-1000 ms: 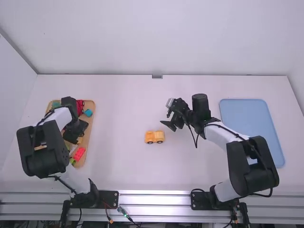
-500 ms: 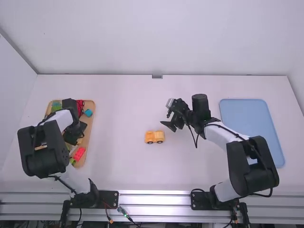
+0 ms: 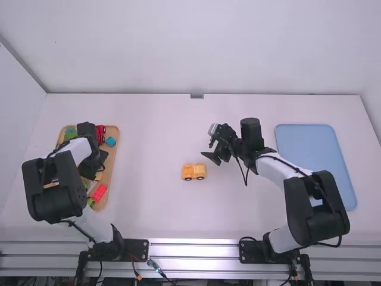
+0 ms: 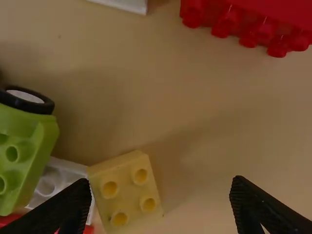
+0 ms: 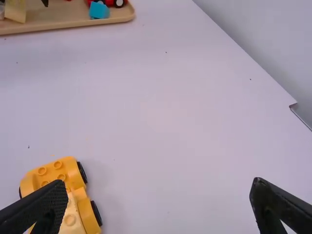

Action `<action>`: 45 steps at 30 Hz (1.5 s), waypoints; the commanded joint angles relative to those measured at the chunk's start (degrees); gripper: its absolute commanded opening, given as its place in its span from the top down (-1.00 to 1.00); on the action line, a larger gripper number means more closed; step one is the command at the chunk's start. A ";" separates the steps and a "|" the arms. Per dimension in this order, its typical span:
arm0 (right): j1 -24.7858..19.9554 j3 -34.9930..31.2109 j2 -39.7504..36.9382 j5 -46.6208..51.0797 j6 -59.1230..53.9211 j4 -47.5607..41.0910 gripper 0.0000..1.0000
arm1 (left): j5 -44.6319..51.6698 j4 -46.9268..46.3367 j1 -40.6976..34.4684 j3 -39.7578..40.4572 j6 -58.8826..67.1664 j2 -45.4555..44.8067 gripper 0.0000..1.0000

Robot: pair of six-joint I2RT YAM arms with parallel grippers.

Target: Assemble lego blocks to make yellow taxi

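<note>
A yellow wheeled car base with a paler yellow block on it (image 3: 193, 172) stands mid-table; the same car (image 5: 67, 197) is beside one finger in the right wrist view. My left gripper (image 3: 95, 168) is low over the wooden tray. In its wrist view the left gripper (image 4: 161, 207) is open, a pale yellow four-stud block (image 4: 127, 190) near its left finger, nothing held. My right gripper (image 3: 212, 156) is above the table, behind and right of the car. From its own wrist view, the right gripper (image 5: 158, 207) stands open with nothing between its fingers.
The wooden tray (image 3: 112, 162) at the left holds a red wheeled piece (image 3: 99, 133), a teal block (image 3: 111, 141) and a red block (image 3: 99, 192). A light green wheeled piece (image 4: 24, 146) adjoins the pale yellow block. At the right lies a blue tray (image 3: 306, 143).
The left gripper has shifted slightly over the tray, uncovering green blocks near the tray's far left part. The right arm and the car have kept their places.
</note>
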 commanded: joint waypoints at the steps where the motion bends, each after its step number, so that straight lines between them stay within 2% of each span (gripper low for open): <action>1: -0.17 0.96 -0.61 -0.50 1.42 0.00 -0.98 | -0.70 -0.20 0.15 -0.83 0.20 0.66 -0.53; 15: 0.17 0.96 -0.61 -0.31 1.44 -0.72 -0.98 | -0.15 4.44 0.17 -1.07 2.40 1.38 -0.56; 20: 0.15 0.96 -0.61 -0.33 1.46 -1.31 -0.98 | 4.61 8.35 0.17 -1.07 5.90 1.38 -0.55; 33: 0.26 0.96 -0.61 -0.31 1.40 -1.55 -0.97 | 5.64 8.50 0.15 -1.07 7.15 1.40 -0.57; 39: 0.22 0.96 -0.61 -0.33 1.44 -1.60 -0.98 | 11.87 10.71 0.15 -1.07 11.78 1.40 -0.59; 45: 0.22 0.96 -0.61 -0.33 1.44 -1.64 -0.97 | 11.19 10.10 0.15 -1.07 10.95 1.40 -0.57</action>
